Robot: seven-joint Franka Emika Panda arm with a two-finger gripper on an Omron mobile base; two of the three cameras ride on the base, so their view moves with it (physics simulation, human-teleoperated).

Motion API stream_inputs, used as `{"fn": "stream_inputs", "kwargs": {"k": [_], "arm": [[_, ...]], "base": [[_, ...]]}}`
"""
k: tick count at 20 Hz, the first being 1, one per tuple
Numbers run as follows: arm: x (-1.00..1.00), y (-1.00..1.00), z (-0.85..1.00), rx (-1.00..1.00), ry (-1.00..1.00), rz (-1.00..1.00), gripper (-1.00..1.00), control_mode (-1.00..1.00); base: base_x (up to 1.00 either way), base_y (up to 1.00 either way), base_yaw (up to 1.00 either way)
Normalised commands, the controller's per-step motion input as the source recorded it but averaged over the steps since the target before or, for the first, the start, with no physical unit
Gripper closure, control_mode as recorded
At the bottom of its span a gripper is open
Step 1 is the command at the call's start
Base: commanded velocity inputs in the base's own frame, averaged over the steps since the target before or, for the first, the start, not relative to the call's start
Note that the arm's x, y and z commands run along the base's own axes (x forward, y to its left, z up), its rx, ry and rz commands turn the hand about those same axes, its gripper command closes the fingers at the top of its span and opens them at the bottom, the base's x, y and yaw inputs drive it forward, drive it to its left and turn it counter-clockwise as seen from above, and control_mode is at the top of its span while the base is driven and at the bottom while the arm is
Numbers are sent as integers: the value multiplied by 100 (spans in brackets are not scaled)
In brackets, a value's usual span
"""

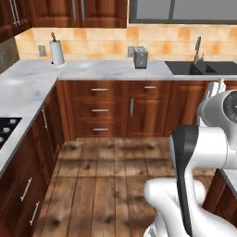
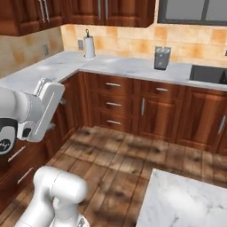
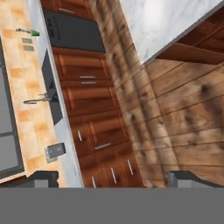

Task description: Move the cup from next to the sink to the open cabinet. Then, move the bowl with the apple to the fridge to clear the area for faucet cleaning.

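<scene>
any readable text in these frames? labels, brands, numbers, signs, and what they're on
None readable.
Toaster: no label legible.
Paper towel roll: blank.
Round mark on the arm's dark joint: a squiggle, too small to read as text.
Wall outlets: no markings visible.

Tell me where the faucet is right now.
The tall dark grey gooseneck faucet stands at the back of the black sink, far right on the rear counter in the left base view, against the tan tiles.
</scene>
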Motion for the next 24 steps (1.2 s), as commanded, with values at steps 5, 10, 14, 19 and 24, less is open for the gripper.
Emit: {"fn": "stream_inputs", "kwargs": {"k": [5, 10, 14, 19, 24], "arm": [[0, 0, 0, 0, 0, 0, -100, 100], [0, 0, 0, 0, 0, 0, -100, 100], [0, 0, 0, 0, 0, 0, -100, 100], [0, 0, 0, 0, 0, 0, -100, 100], [0, 0, 0, 0, 0, 0, -100, 100]], "base": [[100, 0, -11], [100, 0, -16], [100, 0, -17], [100, -17, -16], [100, -67, -10]]}}
